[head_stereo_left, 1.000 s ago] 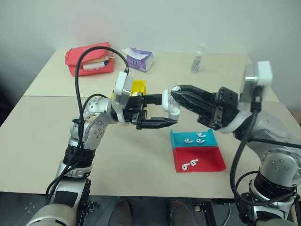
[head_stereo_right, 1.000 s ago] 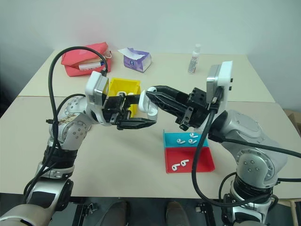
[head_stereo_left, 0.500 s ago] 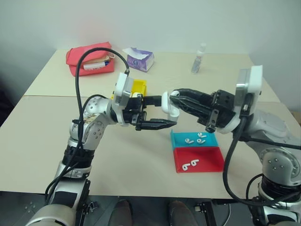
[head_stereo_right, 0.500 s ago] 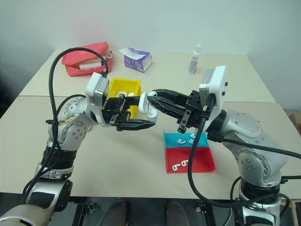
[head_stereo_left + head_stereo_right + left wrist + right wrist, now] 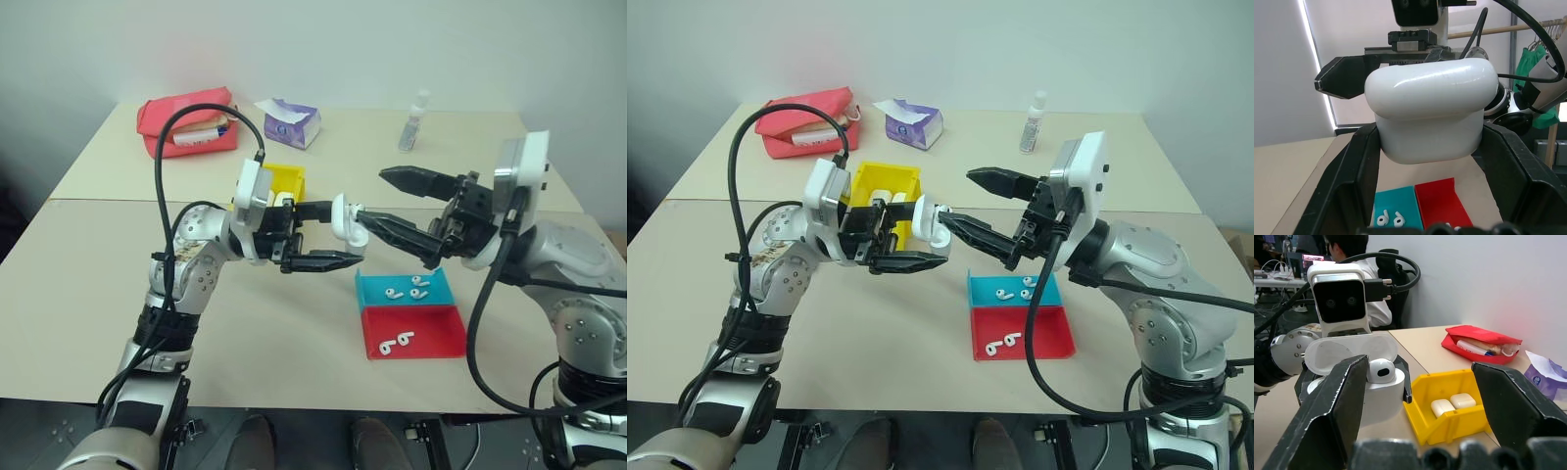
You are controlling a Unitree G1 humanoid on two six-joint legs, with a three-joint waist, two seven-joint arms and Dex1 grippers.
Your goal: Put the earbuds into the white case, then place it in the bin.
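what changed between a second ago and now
The right gripper opened wide and let go of an earbud; one finger stays near it. An earbud now sits in the open case. The left gripper stayed shut on the case, and the trays and yellow bin did not move.

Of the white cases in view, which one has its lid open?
The white case clamped in the left gripper, lid flipped up with an earbud seated inside. The two cases lying in the yellow bin are closed.
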